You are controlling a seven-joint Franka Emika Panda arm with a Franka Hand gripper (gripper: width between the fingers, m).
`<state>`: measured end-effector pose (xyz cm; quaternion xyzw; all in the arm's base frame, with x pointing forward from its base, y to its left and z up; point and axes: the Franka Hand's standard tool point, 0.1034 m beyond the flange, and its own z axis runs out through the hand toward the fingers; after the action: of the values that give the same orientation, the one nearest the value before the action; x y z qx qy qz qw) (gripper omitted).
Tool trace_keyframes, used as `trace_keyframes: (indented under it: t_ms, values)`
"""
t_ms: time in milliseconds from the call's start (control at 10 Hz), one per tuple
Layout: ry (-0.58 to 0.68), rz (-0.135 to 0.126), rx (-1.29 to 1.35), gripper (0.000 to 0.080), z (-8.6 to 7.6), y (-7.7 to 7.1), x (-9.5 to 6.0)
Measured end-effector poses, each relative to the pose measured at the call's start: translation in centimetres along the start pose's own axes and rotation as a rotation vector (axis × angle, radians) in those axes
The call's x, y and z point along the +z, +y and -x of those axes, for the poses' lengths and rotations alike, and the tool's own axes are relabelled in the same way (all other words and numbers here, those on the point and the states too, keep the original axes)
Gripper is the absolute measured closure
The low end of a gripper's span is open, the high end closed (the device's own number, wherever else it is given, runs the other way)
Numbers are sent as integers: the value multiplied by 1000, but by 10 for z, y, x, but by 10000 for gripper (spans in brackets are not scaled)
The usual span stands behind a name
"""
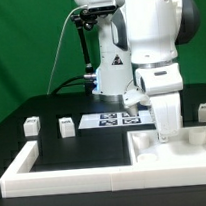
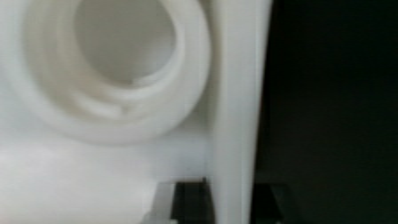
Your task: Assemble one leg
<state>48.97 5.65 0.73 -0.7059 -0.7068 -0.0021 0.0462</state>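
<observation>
Three legs show in the exterior view, small white blocks with tags: two on the exterior view's left [image 1: 32,125] [image 1: 66,126] and one at the far right [image 1: 204,110]. My gripper [image 1: 169,133] points straight down at the big white tray-like part [image 1: 145,146], far from all three legs. In the wrist view my gripper [image 2: 238,197] straddles the tray's raised rim [image 2: 238,110]. One dark finger [image 2: 189,203] lies against each side of the rim. A round socket [image 2: 111,70] in the tray shows at the upper left of the view. No leg shows in the wrist view.
The long white L-shaped border wall [image 1: 56,167] runs along the front, and the tray sits against it at the right. The marker board [image 1: 114,117] lies flat before the robot base [image 1: 111,80]. The table top is black.
</observation>
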Motion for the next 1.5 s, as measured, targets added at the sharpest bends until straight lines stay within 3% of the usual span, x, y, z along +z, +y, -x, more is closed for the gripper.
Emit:
trace_keyframes:
  t_ms: [100, 200, 300, 400, 500, 600, 700, 1200, 1500]
  values:
    - [0, 0, 0, 729, 0, 0, 0]
    - [0, 0, 1, 671, 0, 0, 0]
    - [0, 0, 1, 499, 1, 0, 0]
    - [0, 0, 1, 499, 1, 0, 0]
    - [0, 0, 2, 318, 1, 0, 0]
    - [0, 0, 2, 318, 1, 0, 0]
    - [0, 0, 2, 187, 1, 0, 0]
    - [-1, 2, 7, 151, 2, 0, -2]
    - [-22, 39, 56, 151, -4, -14, -37]
